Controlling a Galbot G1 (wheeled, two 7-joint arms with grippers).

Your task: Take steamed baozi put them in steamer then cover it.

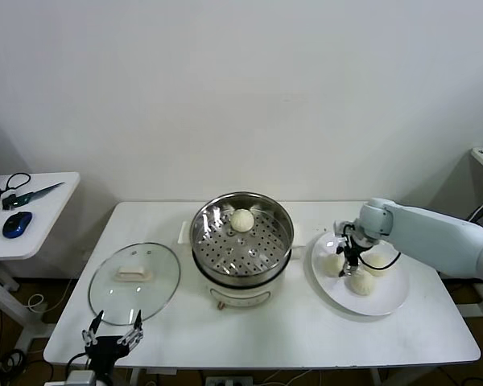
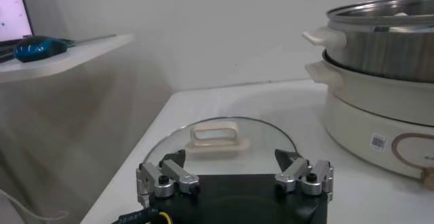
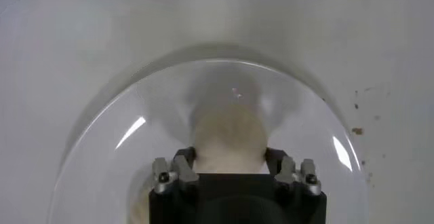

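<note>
The steamer stands mid-table with one baozi on its perforated tray at the back. Three more baozi lie on a white plate to its right. My right gripper is down among them. In the right wrist view its fingers are closing around one baozi, which sits low over the plate. The glass cover lies flat to the steamer's left. My left gripper is open and empty just in front of the cover.
A side table at the far left holds a blue mouse and cables. The steamer's cream base stands beside the cover in the left wrist view. The table's front edge lies just behind my left gripper.
</note>
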